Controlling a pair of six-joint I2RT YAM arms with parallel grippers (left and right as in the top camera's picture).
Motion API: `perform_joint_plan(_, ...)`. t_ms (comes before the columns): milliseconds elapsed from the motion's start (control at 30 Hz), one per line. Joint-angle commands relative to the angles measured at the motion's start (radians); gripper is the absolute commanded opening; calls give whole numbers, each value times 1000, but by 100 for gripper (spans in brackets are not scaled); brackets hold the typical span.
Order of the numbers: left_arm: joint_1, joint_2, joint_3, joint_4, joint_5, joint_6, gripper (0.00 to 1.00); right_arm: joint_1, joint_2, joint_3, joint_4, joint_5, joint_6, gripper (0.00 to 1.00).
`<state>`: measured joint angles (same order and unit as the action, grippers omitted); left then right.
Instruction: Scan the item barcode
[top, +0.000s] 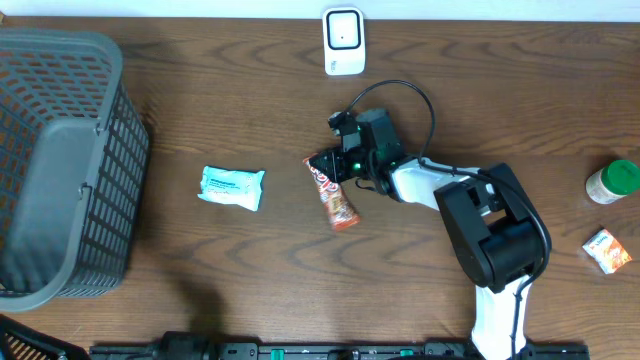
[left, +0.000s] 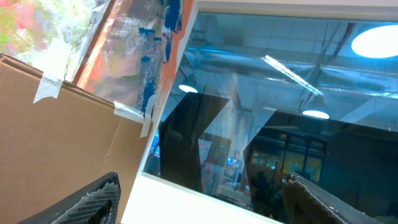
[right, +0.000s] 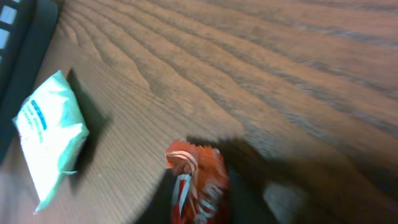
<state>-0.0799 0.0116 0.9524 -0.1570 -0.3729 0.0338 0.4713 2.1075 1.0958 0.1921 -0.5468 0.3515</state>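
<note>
Red snack pkt (top: 337, 200) is lying flat on the wood table (top: 200, 290), a bit right of centre in the overhead cam. It sits at an angle, top end pointing up-left. Right gripper (top: 322, 166) is right at that top end w/ its jaws closed all the way down on the crimped edge, so it's pinching the pkt. The rest of the pkt lies on the tabletop. In the right wrist cam the pkt (right: 196, 183) sits bottom centre, pretty blurry, and I can't make out any barcode on it.

White scanner unit (top: 343, 40) stands at the far edge of the table, more or less straight beyond the pkt and well apart from it.

Image-left of the pkt, near but not touching, there's a white/teal pouch (top: 231, 187), which also shows in the right wrist cam (right: 46, 137). Further that way a big grey mesh basket (top: 60, 160) takes up the end of the table.

Way over on the other side are a green-lidded jar (top: 612, 182) and a small orange pkt (top: 606, 250), near each other but apart.

Left gripper (left: 202, 190) only shows in its own cam, which points up at a window (left: 280, 93) and some taped cardboard (left: 56, 143). Its fingers (left: 93, 202) sit in the bottom corners, spread wide w/ nothing between them.
</note>
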Motion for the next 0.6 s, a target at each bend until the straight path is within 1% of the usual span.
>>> perform_joint_plan(0, 3, -8, 0, 2, -7, 17, 84, 13, 84, -22, -54, 93, 10, 1)
perform_joint_plan(133, 3, -8, 0, 2, -7, 17, 84, 2, 34, -2, -89, 104, -2, 1)
perform_joint_plan(233, 3, -9, 0, 2, -7, 17, 84, -15, -71, 5, -183, 112, -27, 1)
perform_joint_plan(267, 3, -9, 0, 2, -7, 17, 84, -21, -121, 5, -228, 141, -32, 1)
perform_joint_plan(333, 3, -9, 0, 2, -7, 17, 84, -27, -222, 5, -321, 238, -32, 1)
perform_joint_plan(533, 3, -9, 0, 2, -7, 17, 84, -6, -555, 5, -608, 660, -80, 1)
perform_joint_plan(567, 3, -8, 0, 3, -7, 17, 84, 3, -606, 5, -651, 757, -80, 1)
